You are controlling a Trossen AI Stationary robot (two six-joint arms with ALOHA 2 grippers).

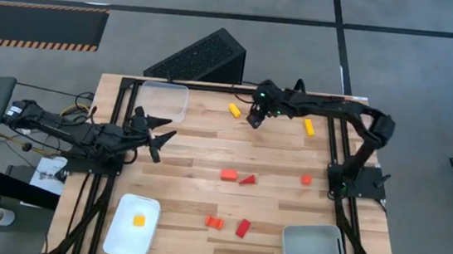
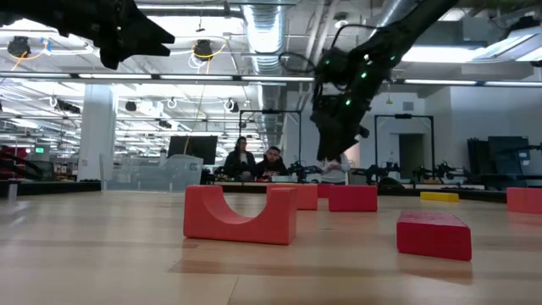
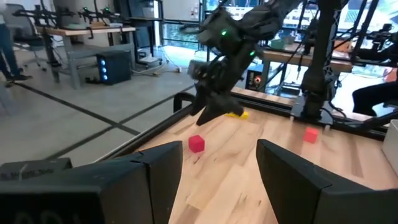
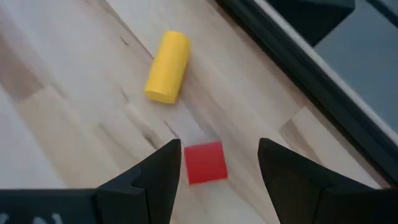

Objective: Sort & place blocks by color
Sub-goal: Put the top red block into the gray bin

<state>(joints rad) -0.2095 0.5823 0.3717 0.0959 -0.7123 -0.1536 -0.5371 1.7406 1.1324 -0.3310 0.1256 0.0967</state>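
Observation:
My right gripper [image 1: 256, 118] hovers open near the table's far edge, pointing down; the low view shows my right gripper [image 2: 337, 152] above the wood. Straight below it a small red cube [image 4: 205, 163] lies flat, seen between the spread fingers and untouched. A yellow cylinder block [image 4: 168, 66] lies just beyond it, toward the table's left. My left gripper [image 1: 155, 138] waits open at the table's left side, raised. Other blocks lie scattered: a yellow bar [image 1: 309, 127], an orange block [image 1: 228, 175], a red wedge [image 1: 247, 180], an orange cube [image 1: 306, 180], an orange block [image 1: 214, 222] and a red block [image 1: 243, 228].
A white tray [image 1: 120, 238] at the near left holds one yellow block [image 1: 140, 220]. A clear tray [image 1: 164, 100] sits at the far left, a grey tray [image 1: 313, 246] at the near right. A black slanted box [image 1: 200, 58] stands beyond the far edge. People sit far behind [image 2: 254, 159].

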